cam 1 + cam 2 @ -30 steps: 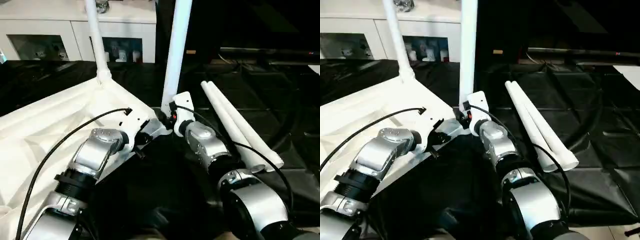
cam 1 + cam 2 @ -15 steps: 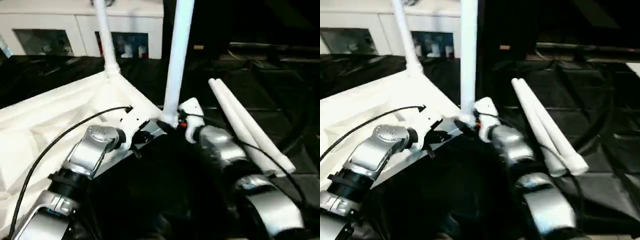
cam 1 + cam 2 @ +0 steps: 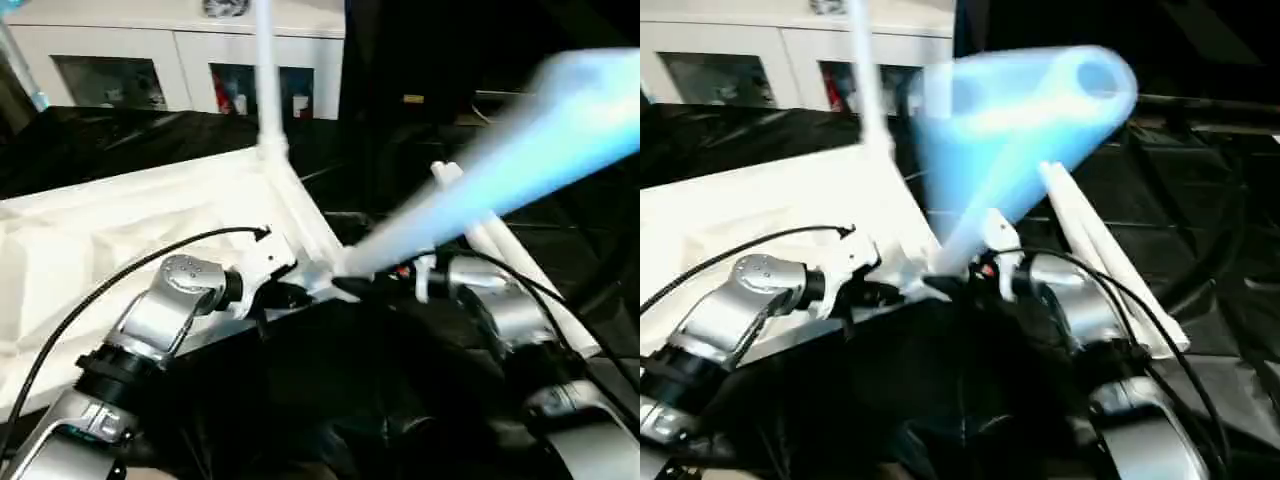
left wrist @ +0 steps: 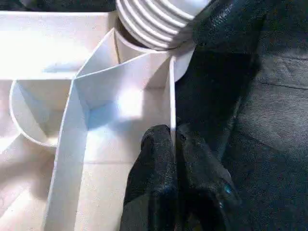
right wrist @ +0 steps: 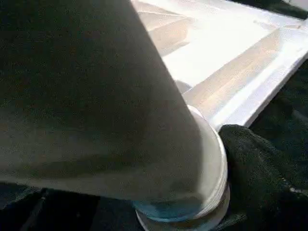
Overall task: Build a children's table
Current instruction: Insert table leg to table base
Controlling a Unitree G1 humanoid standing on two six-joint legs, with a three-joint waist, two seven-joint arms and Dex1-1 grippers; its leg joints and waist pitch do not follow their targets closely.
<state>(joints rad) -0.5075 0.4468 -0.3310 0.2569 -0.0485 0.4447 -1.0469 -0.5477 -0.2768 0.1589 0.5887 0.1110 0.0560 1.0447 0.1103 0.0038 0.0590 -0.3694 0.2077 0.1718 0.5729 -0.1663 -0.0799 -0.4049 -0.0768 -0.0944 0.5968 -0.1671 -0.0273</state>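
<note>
The children's table top (image 3: 120, 230) lies ribbed side up on a black mat. One white leg (image 3: 266, 80) stands upright in its far corner socket. A second leg (image 3: 480, 190) leans steeply over to the right, blurred, with its threaded end (image 4: 154, 19) tilted at the near corner socket (image 3: 335, 275). My left gripper (image 4: 173, 144) is shut on the top's thin near rim beside that socket. Close against the leaning leg's base is my right gripper (image 3: 390, 278). That leg crosses the right wrist view, its collar (image 5: 202, 192) low down.
Two loose white legs (image 3: 500, 250) lie side by side on the mat to the right, behind my right forearm. A white cabinet (image 3: 150, 60) with glass doors runs along the back. Black mat covers the floor all round the table top.
The near-corner leg stood upright a second ago and has tipped over to the right. My right gripper has drawn back to the right of the socket. The left gripper's hold is unchanged.
</note>
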